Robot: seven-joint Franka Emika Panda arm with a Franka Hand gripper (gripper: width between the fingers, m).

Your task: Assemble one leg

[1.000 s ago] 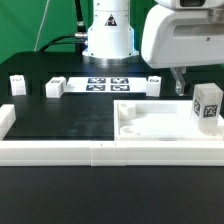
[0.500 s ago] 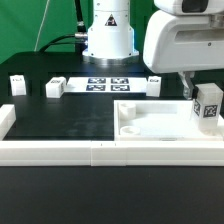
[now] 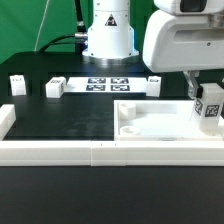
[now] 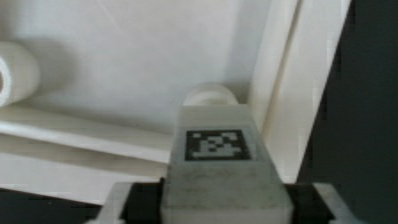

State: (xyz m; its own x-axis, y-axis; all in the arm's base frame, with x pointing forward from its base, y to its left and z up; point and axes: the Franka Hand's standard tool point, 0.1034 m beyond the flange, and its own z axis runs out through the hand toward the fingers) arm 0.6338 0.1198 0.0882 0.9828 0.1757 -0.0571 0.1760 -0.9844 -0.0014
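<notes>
The leg (image 4: 217, 150): smooth, matt white plastic, with a flat-printed black-and-white coded tag. White panel (image 3: 150, 125): smooth white plastic, faintly sheened. Table (image 3: 70, 118): matt black surface. Arm housing (image 3: 180, 45): glossy white plastic shell.

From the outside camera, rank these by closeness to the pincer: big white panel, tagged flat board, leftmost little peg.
1. White panel, at the pincer, exterior view's right.
2. Marker board, middle back.
3. Leftmost peg, exterior view's far left.
</notes>
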